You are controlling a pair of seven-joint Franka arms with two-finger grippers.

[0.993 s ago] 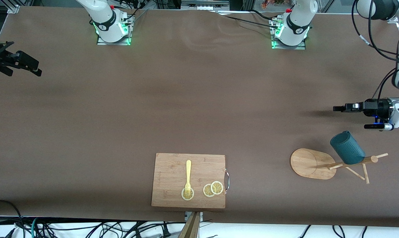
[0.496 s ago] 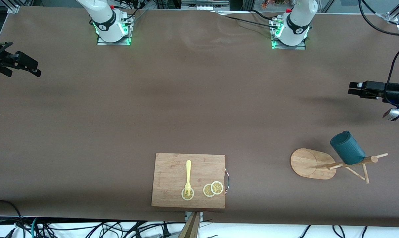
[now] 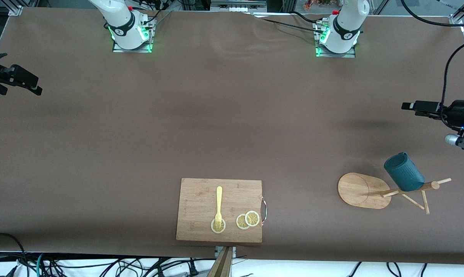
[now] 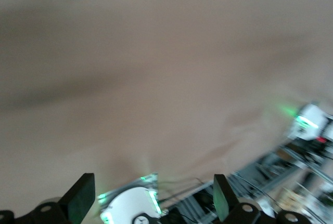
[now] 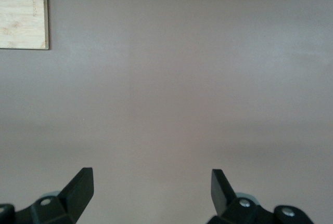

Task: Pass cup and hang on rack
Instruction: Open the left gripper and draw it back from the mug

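Observation:
The dark teal ribbed cup [image 3: 404, 172] hangs on a peg of the light wooden rack [image 3: 361, 190], which stands near the left arm's end of the table. My left gripper [image 3: 409, 107] is up in the air over bare table near that end, apart from the cup. It is open and empty in the left wrist view [image 4: 151, 200]. My right gripper [image 3: 37, 86] waits over the right arm's end of the table. It is open and empty in the right wrist view [image 5: 151, 190]. The left wrist view shows part of the cup at its top edge; neither wrist view shows the rack.
A rectangular wooden cutting board [image 3: 201, 200] lies near the front edge with a yellow fork [image 3: 219, 204] and lemon slices [image 3: 248, 219] on it. One corner of it shows in the right wrist view [image 5: 23, 11]. The arm bases [image 3: 131, 30] stand along the top.
My left gripper has drawn away from the cup and rack, rising and moving toward the table's end. My right gripper has drifted slightly outward. The cup stays on the rack.

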